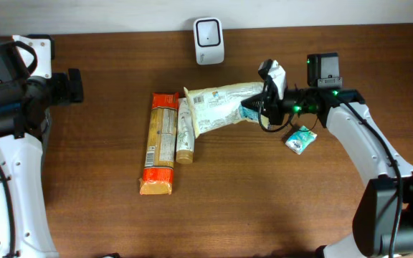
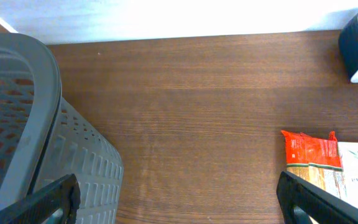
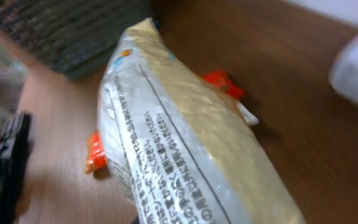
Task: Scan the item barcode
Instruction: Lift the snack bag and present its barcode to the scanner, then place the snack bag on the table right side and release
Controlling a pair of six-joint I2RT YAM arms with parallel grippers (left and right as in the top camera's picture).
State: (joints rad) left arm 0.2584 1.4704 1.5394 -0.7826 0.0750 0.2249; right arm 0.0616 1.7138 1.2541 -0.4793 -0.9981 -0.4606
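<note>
the right gripper [image 1: 255,109] is clamped on one end of the pale bag [image 1: 217,107], whose long axis runs leftward from it, past the near side of the white scanner [image 1: 209,41] (the left gripper [image 1: 75,86], jaws apart, sits well away).

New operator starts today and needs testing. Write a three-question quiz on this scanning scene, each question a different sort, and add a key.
1. True or false: the right gripper is shut on the pale printed bag.
2. Where is the white scanner? A: on the table, at its far edge. B: in the right gripper. C: lying on top of the bag.
3. Fill the gap: the left gripper is ____ and holds nothing.

Key: 1 true; 2 A; 3 open.
</note>
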